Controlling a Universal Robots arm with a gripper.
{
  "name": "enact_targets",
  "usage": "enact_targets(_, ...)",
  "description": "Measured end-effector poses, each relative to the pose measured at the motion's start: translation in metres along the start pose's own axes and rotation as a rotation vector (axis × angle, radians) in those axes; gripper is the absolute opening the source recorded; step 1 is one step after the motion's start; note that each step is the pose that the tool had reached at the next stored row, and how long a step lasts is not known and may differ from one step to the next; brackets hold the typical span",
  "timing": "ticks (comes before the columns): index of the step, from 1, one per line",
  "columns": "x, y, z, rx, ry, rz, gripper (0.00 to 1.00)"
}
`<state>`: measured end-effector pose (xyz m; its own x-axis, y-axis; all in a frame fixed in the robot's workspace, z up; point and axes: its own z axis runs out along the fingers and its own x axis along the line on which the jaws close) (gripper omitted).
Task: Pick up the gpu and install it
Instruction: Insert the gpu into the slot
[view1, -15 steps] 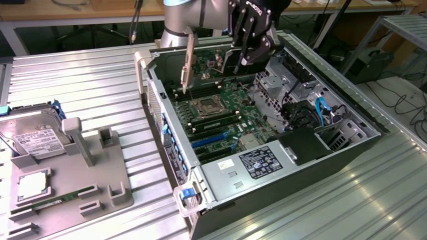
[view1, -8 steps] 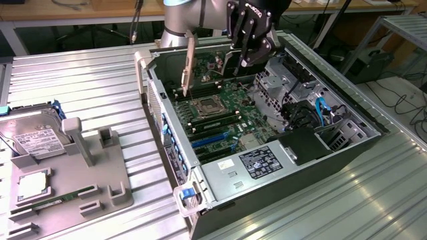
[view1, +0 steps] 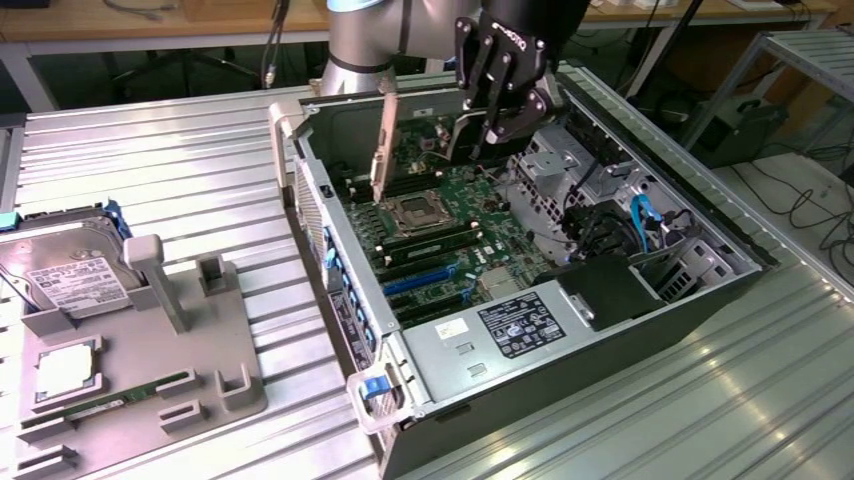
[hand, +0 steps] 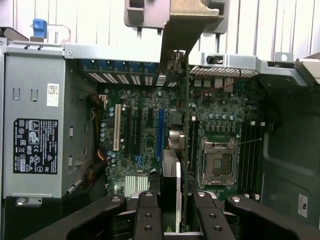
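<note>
— Ribbed metal table (view1: 174, 170), an open computer case (view1: 601, 400) lying on its side on it, workbenches behind. Where does the job stand?

— The pickup is done, as I read it. The gpu (hand: 171, 175) is off the table and in the gripper (hand: 175, 200), held edge-on above the motherboard (view1: 467, 235).

— Fingers?

— Clamped on the card's near end. In the wrist view a finger (hand: 147, 215) sits on each side, with the card pinched between them.

— And the bracket?

— Its metal bracket (view1: 386, 140) faces the case's rear wall, and in the exterior view its top stands above that wall's rim. So I'd say the card is not seated.

— Over which slot?

— It hangs beside the CPU socket (hand: 216, 162), between that and the blue slot (hand: 160, 132). I cannot tell which slot lies directly beneath, because the card hides it.

— What's left, then?

— By my judgement, the whole install half. The card's edge has to be in a slot and the bracket down against the rear wall, and neither shows as done.

— Anything else about?

— On the exterior view's left, a grey holder (view1: 200, 340) carries a hard drive (view1: 67, 280) and a memory stick (view1: 120, 400), well apart from the case.
</note>
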<state>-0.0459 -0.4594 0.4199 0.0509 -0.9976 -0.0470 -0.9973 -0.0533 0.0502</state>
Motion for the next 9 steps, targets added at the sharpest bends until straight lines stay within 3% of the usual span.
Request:
enact_targets(4,0.001,-0.0075,0.007,0.0,0.0009,0.0,0.28)
enact_targets(9,0.001,-0.0087,0.0212,-0.0002,0.0014,-0.004,0.28)
